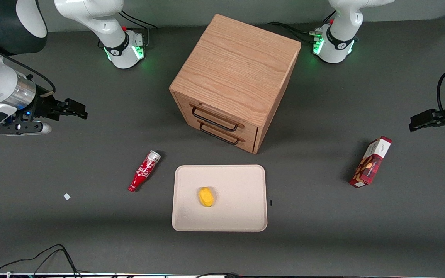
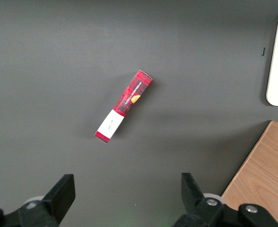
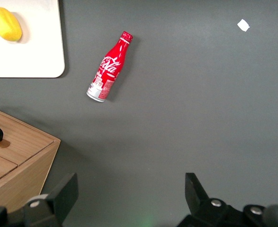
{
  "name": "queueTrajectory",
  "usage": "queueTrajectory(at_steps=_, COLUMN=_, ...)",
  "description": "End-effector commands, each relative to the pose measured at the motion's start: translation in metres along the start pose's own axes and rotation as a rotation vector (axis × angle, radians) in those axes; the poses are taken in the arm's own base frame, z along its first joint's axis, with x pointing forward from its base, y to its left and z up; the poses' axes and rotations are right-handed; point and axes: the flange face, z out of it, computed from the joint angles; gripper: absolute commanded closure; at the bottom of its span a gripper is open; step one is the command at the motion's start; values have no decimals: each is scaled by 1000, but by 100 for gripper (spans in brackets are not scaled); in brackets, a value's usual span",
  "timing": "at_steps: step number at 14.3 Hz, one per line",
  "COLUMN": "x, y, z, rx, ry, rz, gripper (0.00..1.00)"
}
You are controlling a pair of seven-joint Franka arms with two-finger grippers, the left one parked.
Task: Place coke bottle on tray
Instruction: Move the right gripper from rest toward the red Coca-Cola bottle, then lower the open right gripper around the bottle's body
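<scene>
Flat beige rectangular tray (image 1: 245, 216) nearest camera; slim red coke bottle (image 1: 144, 170) lies just beside it; your black two-finger gripper (image 1: 76, 109), fingers spread wide and empty, sits well off; drop over the bottle's body, square across it.

White "Coca-Cola" script along the red coke bottle (image 3: 108, 67); print on the snack box (image 2: 123, 105) unreadable.

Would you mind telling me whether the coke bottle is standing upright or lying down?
Lying down: the bottle rests lengthwise on the table beside the tray, with the open pincer well away.
</scene>
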Motion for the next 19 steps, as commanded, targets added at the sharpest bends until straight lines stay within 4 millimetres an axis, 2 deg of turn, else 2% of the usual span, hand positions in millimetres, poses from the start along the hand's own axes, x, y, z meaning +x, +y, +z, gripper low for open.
queueTrajectory(at_steps=1, x=-4, y=0, z=-3, rx=-20, ry=0, rz=37, gripper=0)
queueTrajectory(at_steps=5, x=-2, y=0, z=-2, rx=-24, ry=-1, rz=45, gripper=0)
queueTrajectory(at_steps=8, x=4, y=-4, z=5, rx=-23, ry=-15, rz=59, gripper=0)
queueTrajectory(at_steps=9, x=10, y=-6, z=13, rx=-27, ry=-30, rz=98, gripper=0)
queueTrajectory(at_steps=13, x=42, y=-28, z=69, rx=-30, ry=-53, rz=301, gripper=0)
queueTrajectory(at_steps=14, x=48, y=-42, z=85, rx=-29, ry=-50, rz=331, gripper=0)
queueTrajectory(at_steps=16, x=62, y=-51, z=123, rx=-34, ry=-45, rz=412, gripper=0)
queueTrajectory(at_steps=17, x=64, y=-64, z=139, rx=-28, ry=-22, rz=421, gripper=0)
queueTrajectory(at_steps=19, x=66, y=-69, z=180, rx=-26, ry=36, rz=465, gripper=0)
